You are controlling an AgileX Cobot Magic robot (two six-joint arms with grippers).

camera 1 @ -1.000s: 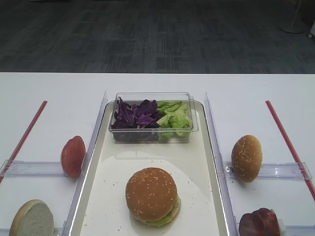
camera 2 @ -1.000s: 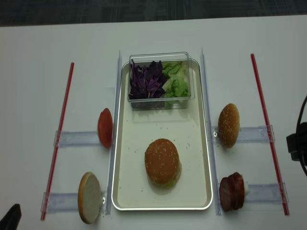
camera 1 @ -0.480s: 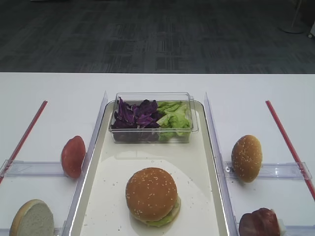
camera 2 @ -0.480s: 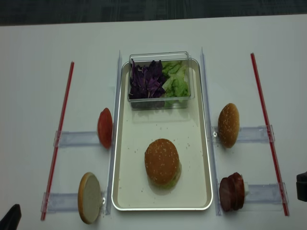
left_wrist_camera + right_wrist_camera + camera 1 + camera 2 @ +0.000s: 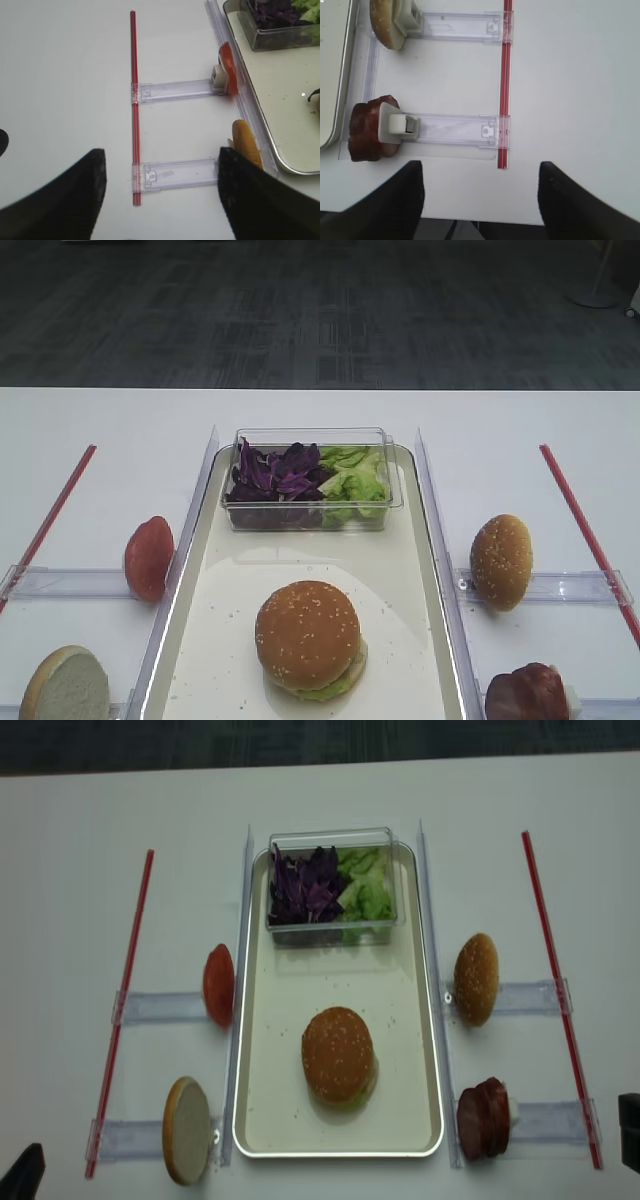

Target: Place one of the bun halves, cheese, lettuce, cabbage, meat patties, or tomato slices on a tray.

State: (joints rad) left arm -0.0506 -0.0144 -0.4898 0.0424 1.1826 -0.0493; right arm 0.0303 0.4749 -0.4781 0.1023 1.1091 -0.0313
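On the cream tray [image 5: 300, 560] [image 5: 330, 980] a sesame bun half [image 5: 307, 635] [image 5: 337, 1053] lies on green leaf. A second one [image 5: 501, 560] [image 5: 385, 20] stands in a holder right of the tray. Meat patties [image 5: 527, 692] [image 5: 365, 131] stand at the front right, tomato slices [image 5: 149, 557] [image 5: 228, 67] on the left. Cabbage [image 5: 275, 475] and lettuce [image 5: 352, 480] fill a clear box. No cheese shows. My right gripper [image 5: 480, 170] hangs open over the table's front edge, right of the patties. My left gripper [image 5: 161, 155] is open above the front-left holder.
A pale flat-faced bun half [image 5: 66, 685] [image 5: 246, 145] stands in the front-left holder. Clear plastic rails [image 5: 160, 1008] and red strips [image 5: 120, 1010] [image 5: 557, 980] flank the tray. The clear box [image 5: 335, 925] sits on the tray's far end.
The dark right arm has slid from the middle of the realsense view's right edge to its lower corner. The food and tray have not moved.
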